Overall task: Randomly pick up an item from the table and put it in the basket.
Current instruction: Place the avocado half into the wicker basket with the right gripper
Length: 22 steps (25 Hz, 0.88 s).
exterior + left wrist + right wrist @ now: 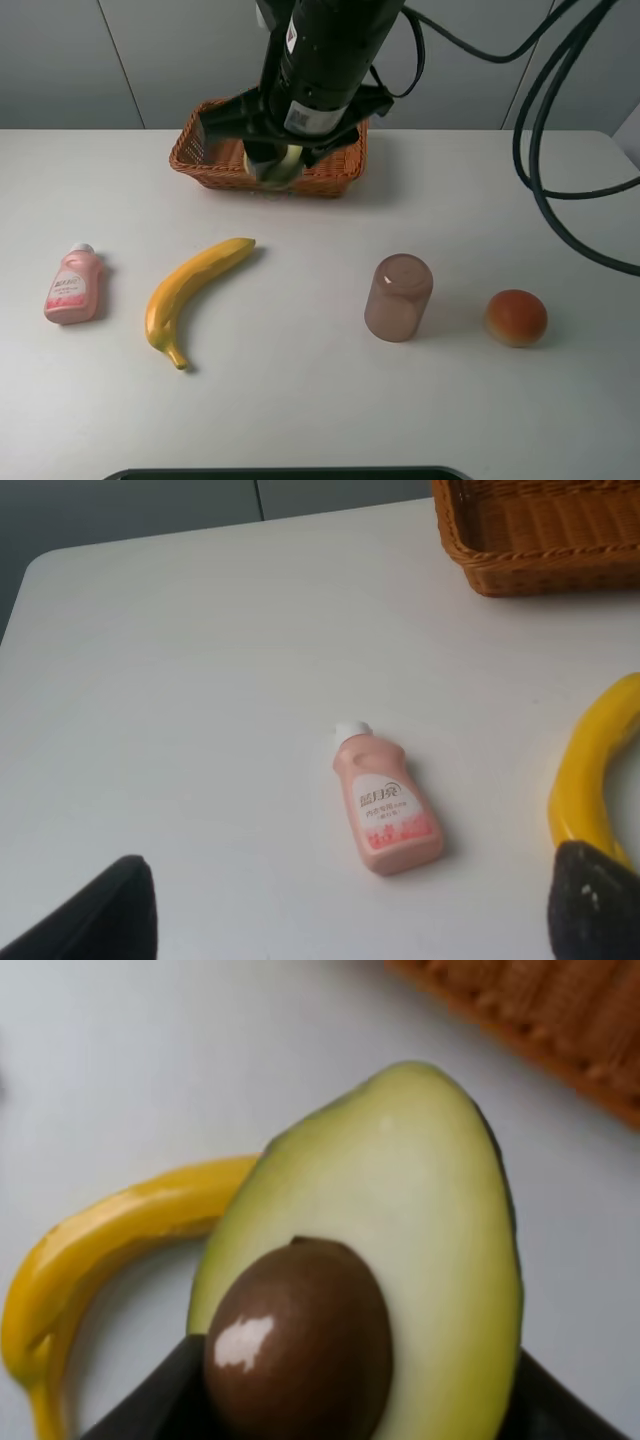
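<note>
My right gripper [281,158] is shut on the halved avocado [285,165] and holds it in the air at the front edge of the brown wicker basket [200,160]. In the right wrist view the avocado [400,1220] fills the frame, its pale flesh and brown pit facing the camera, held between the dark fingers [150,1405]. The basket's edge [540,1020] shows behind it. My left gripper [348,920] is open and empty above the white table [300,410]. It is out of the high view.
A yellow banana [190,290] lies left of centre, with a pink bottle [72,285] further left. A translucent brown cup [398,297] stands upside down right of centre. A round orange-red fruit [516,317] lies at the right. Black cables [540,150] hang at the back right.
</note>
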Available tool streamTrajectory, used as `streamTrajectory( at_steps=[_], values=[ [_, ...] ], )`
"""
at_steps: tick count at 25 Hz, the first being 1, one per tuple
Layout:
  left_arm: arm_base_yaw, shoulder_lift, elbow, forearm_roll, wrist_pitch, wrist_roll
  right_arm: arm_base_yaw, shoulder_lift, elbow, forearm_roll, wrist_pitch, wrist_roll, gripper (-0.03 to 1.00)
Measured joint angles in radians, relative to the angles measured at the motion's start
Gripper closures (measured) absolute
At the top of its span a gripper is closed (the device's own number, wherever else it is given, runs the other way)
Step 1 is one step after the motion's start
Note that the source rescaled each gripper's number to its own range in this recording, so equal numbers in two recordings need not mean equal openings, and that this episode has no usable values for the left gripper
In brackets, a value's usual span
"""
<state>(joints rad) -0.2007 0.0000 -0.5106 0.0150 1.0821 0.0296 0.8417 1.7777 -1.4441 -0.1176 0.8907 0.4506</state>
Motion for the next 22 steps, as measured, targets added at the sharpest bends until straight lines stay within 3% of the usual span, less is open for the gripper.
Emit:
streamTrajectory(
  at_steps=[4,14,22],
  values=[
    [0.000,0.000,0.000,0.000,0.000,0.000,-0.051,-0.002,-0.093,-0.091,-0.006,-0.026,0.97],
    [0.000,0.000,0.000,0.000,0.000,0.004,-0.179,0.089,-0.116,-0.293,-0.378,-0.068,0.97],
    [0.000,0.000,0.000,0.000,0.000,0.004,-0.182,0.347,-0.116,-0.351,-0.548,-0.069,0.97]
  ],
)
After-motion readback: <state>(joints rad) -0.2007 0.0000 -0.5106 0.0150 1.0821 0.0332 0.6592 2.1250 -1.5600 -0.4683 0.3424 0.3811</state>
